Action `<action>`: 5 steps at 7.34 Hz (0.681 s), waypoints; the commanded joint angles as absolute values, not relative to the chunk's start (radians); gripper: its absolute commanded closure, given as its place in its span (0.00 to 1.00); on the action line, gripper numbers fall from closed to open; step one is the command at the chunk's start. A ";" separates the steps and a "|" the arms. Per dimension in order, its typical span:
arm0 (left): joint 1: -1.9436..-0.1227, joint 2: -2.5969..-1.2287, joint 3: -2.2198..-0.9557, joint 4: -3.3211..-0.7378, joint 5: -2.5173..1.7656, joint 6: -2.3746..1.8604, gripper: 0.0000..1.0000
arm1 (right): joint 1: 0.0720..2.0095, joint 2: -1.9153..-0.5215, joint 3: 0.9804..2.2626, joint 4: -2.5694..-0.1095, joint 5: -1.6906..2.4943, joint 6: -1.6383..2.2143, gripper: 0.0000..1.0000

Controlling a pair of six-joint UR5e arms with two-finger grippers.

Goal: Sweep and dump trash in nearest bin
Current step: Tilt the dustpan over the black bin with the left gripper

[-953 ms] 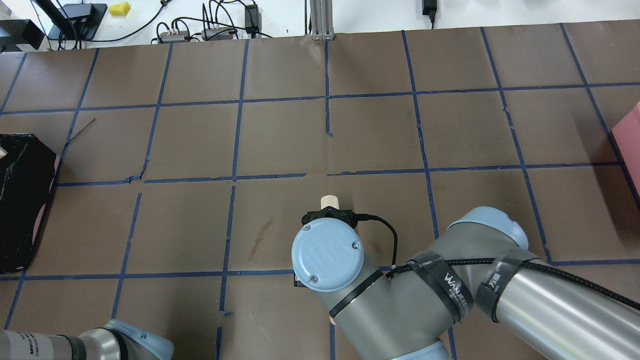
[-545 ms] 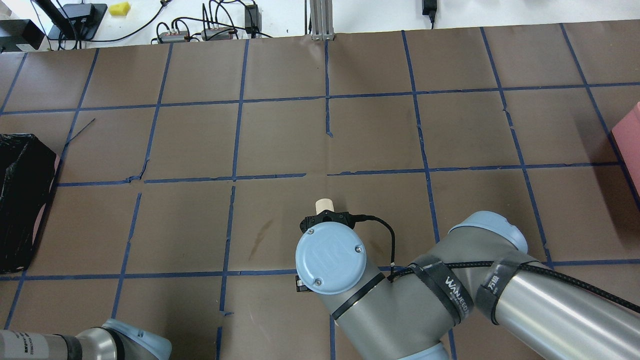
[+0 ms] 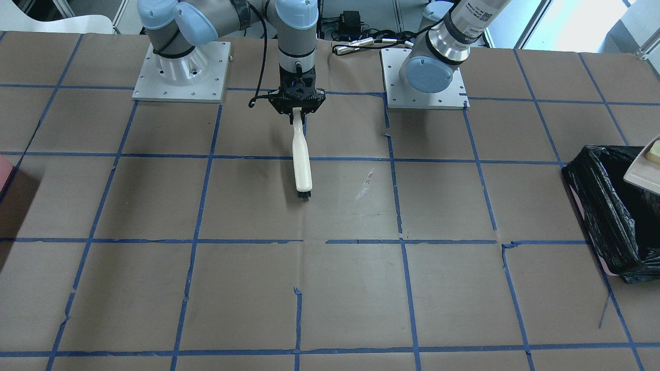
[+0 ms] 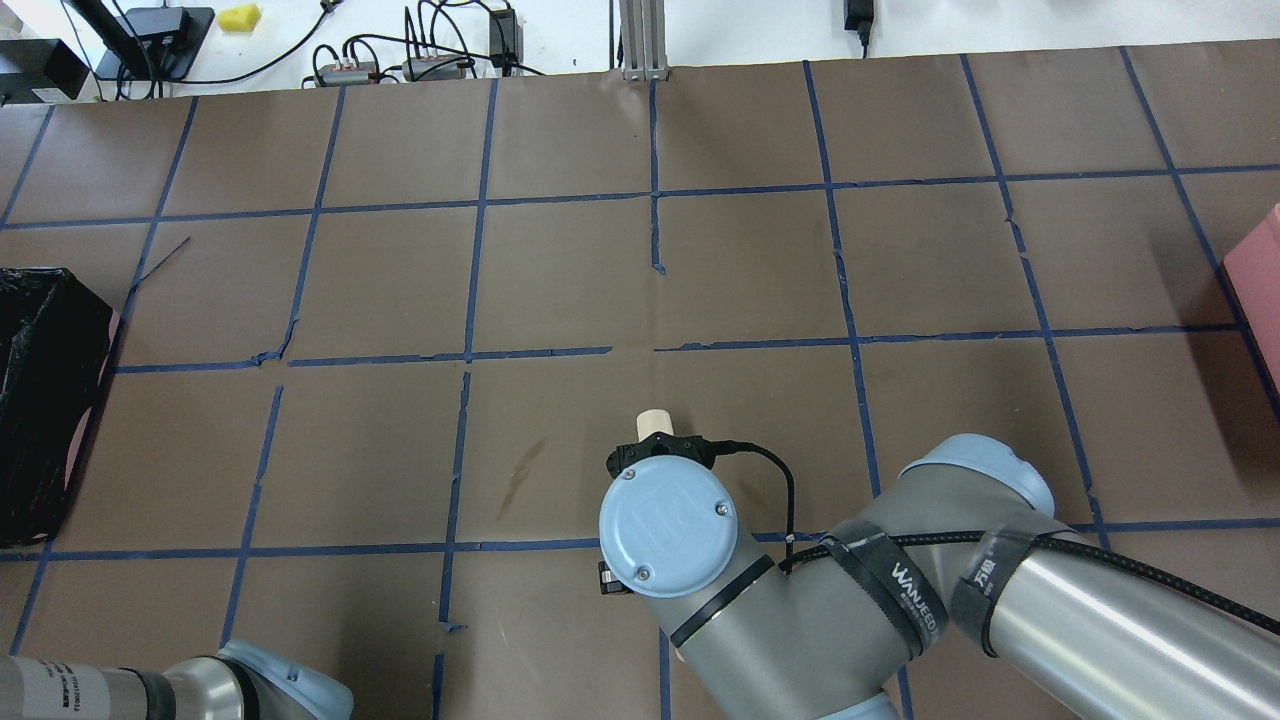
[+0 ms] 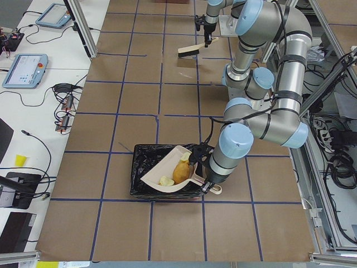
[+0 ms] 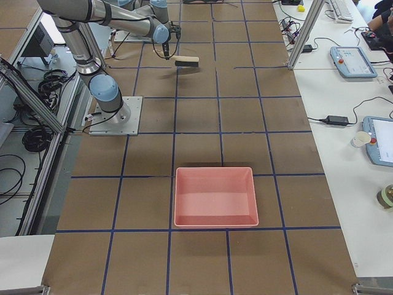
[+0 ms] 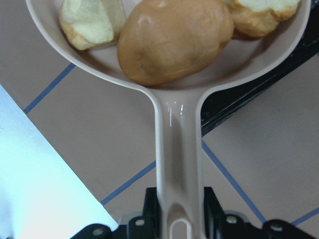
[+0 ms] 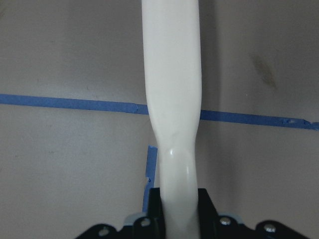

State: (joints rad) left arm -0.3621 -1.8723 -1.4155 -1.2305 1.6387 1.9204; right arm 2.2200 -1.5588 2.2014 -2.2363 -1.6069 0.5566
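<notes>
1. Our left gripper (image 7: 180, 206) is clamped on the handle of the beige plastic dustpan (image 7: 179, 134). The pan carries the trash: a golden-brown oval roll (image 7: 175, 40) and two torn chunks (image 7: 92, 22) with pale insides.
2. The pan hangs over the robot-side edge of the pinkish bin (image 3: 598, 206) lined with crinkled black plastic, with its handle outside the rim.
3. To dump well, we judge the pan's open lip should reach further over the liner before tilting. We should then tip slowly so the roll slides instead of bouncing off the rim.
4. Our right gripper (image 8: 178, 209) is closed around the cream-handled brush (image 3: 300, 154) at mid-table, well apart from the bin.
</notes>
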 commanded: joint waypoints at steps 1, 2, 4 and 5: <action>-0.385 -1.916 -1.414 -1.168 1.690 1.919 0.96 | 2.223 -1.502 2.201 -2.296 -1.606 0.603 0.88; -0.391 -1.922 -1.414 -1.116 1.713 1.927 0.96 | 2.221 -1.506 2.200 -2.298 -1.608 0.595 0.88; -0.402 -1.910 -1.411 -1.095 1.758 2.004 0.96 | 2.223 -1.508 2.201 -2.298 -1.609 0.601 0.88; -0.405 -1.905 -1.410 -1.086 1.759 2.017 0.96 | 2.227 -1.509 2.203 -2.296 -1.618 0.603 0.86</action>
